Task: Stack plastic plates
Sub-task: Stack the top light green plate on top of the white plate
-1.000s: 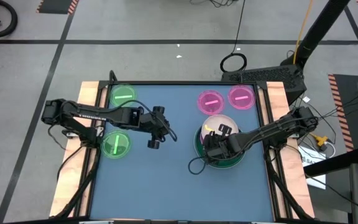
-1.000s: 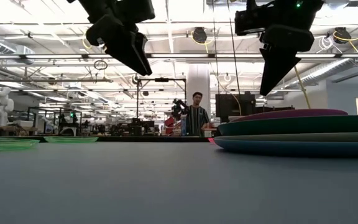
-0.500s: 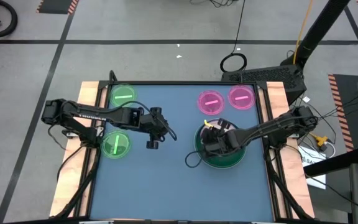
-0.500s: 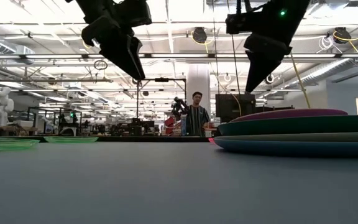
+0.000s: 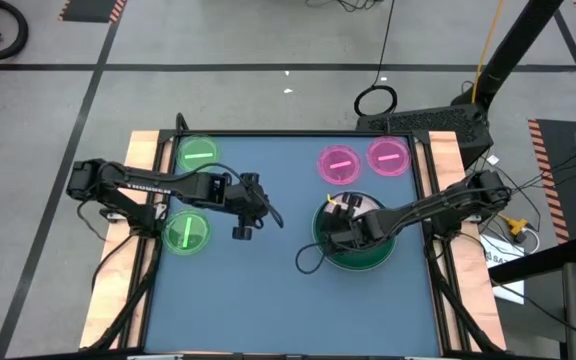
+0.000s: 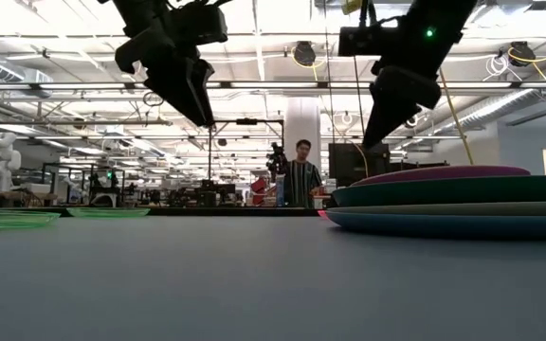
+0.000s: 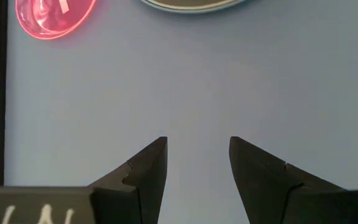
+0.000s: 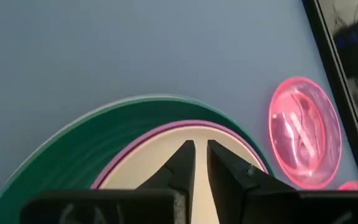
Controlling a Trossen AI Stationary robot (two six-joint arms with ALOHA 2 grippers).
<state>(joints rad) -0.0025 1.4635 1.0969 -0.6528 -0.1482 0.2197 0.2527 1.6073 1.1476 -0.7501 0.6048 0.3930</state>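
The right gripper (image 8: 201, 163), its fingers nearly together and holding nothing, hovers above the stack of plates (image 5: 353, 243) on the worktop (image 5: 268, 290). The left gripper (image 7: 197, 163), fingers apart and empty, hangs left of the stack.

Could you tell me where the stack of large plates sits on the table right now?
In the high view the stack of large plates sits right of the table's centre, under the right claw, just below the two small pink plates.

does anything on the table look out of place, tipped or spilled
Nothing stands out. The stack of large plates sits flat and even, the two small green plates and two small pink plates lie flat and apart on the table, and nothing is spilled.
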